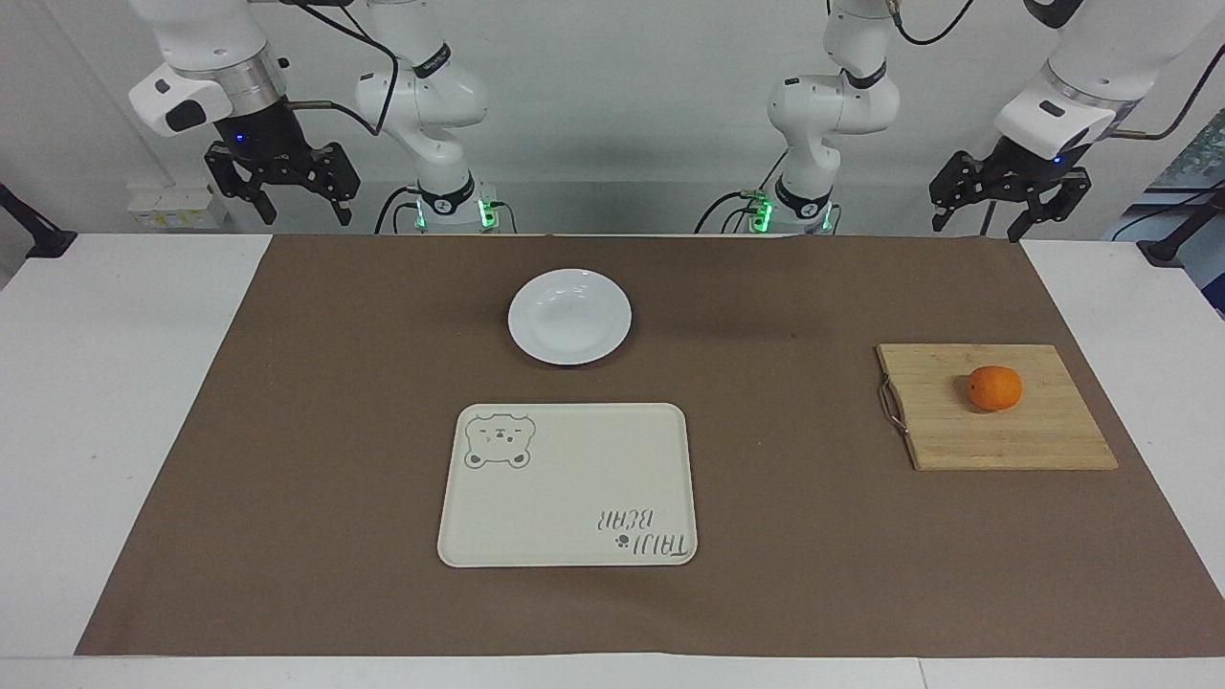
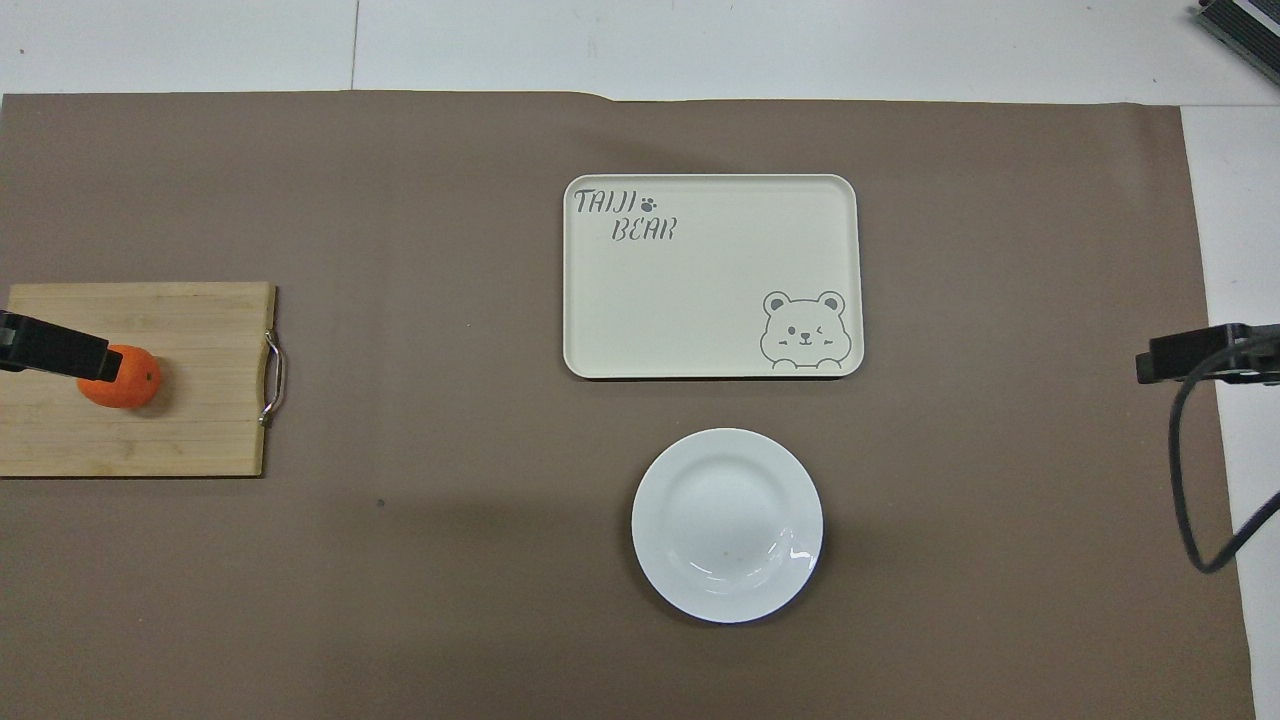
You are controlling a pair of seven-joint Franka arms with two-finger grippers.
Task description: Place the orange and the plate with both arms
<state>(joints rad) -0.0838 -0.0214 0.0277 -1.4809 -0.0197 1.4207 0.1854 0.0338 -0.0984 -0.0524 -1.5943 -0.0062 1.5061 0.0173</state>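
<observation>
Both claws hang open and empty, left claw [image 1: 1010, 206] and right claw [image 1: 282, 191], apparently waiting.

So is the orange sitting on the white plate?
No, the orange sits on the wooden cutting board, and the plate has nothing on it.

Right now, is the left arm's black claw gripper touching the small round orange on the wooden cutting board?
Apart. The facing view shows the left gripper raised at the table's edge, open, well above the orange resting on the cutting board.
</observation>
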